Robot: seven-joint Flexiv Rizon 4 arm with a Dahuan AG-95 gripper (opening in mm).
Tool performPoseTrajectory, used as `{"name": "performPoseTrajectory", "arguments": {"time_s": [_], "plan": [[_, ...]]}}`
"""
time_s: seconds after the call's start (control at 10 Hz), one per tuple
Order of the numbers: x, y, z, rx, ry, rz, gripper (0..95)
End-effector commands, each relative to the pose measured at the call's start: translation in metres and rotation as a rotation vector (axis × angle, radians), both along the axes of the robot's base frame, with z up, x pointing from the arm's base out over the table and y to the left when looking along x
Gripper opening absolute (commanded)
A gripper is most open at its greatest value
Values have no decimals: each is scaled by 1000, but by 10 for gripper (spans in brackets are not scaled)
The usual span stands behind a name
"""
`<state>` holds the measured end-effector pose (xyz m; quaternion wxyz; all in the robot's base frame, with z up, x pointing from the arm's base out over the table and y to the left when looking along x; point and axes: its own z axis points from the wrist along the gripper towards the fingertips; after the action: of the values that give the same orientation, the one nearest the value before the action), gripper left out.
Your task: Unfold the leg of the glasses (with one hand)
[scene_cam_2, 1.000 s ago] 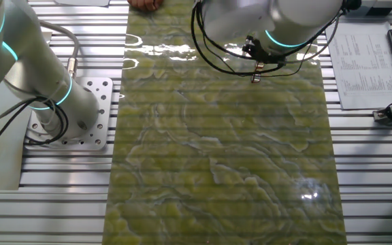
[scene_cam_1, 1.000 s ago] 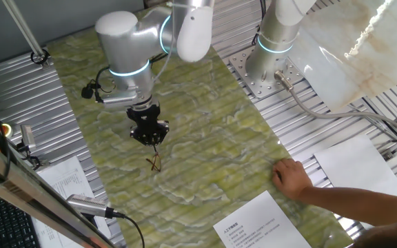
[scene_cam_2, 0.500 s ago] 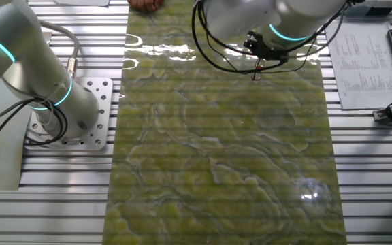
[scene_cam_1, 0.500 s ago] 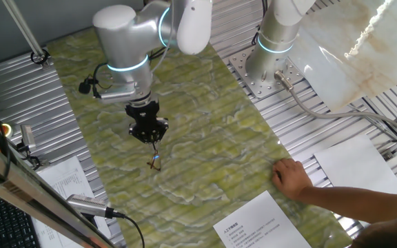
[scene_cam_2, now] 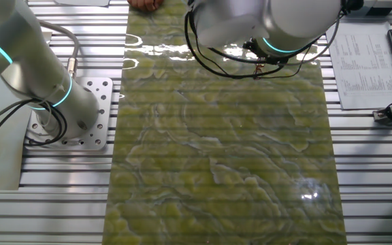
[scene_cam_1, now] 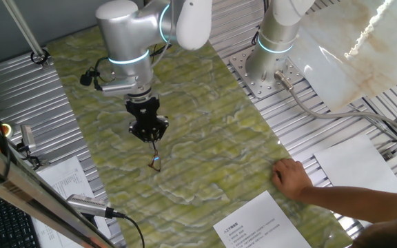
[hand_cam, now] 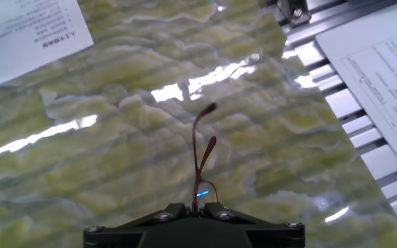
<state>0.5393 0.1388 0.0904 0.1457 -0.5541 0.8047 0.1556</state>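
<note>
in the hand view, the glasses (hand_cam: 200, 160) are seen hanging from the hand (hand_cam: 194, 207), with their long axis running from the fingertips at 6 o'clock up toward 12 o'clock, away from the camera. two thin reddish-brown legs are seen side by side, each ending in a darker, flattened tip; the farther tip lies at about 12 o'clock, the nearer one just below it. a small blue glint is noted on the frame just above the fingers. the lenses cannot be made out.

in one fixed view, the glasses (scene_cam_1: 156, 157) are held below the hand (scene_cam_1: 150, 136), pointing down toward 6 o'clock, their lower end at or just above the green marbled mat (scene_cam_1: 205, 138); contact cannot be judged. the fingers are drawn narrow and closed on the upper end of the frame.

in the other fixed view, only a thin dark piece (scene_cam_2: 256, 70) is seen under the arm.

a person's bare hand (scene_cam_1: 291, 176) is rested at the mat's edge, at 3 o'clock from the glasses and well apart.
</note>
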Motion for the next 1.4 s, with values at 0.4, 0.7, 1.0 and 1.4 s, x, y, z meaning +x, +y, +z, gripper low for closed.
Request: {"name": "performPoseTrajectory", "arguments": {"time_s": [0.4, 0.7, 1.0, 1.4], "plan": [[1, 1, 5, 44, -28, 4, 0], [0, 1, 13, 44, -25, -2, 0], [0, 1, 14, 66, -34, -6, 0], [-1, 2, 20, 69, -34, -12, 0]]}}
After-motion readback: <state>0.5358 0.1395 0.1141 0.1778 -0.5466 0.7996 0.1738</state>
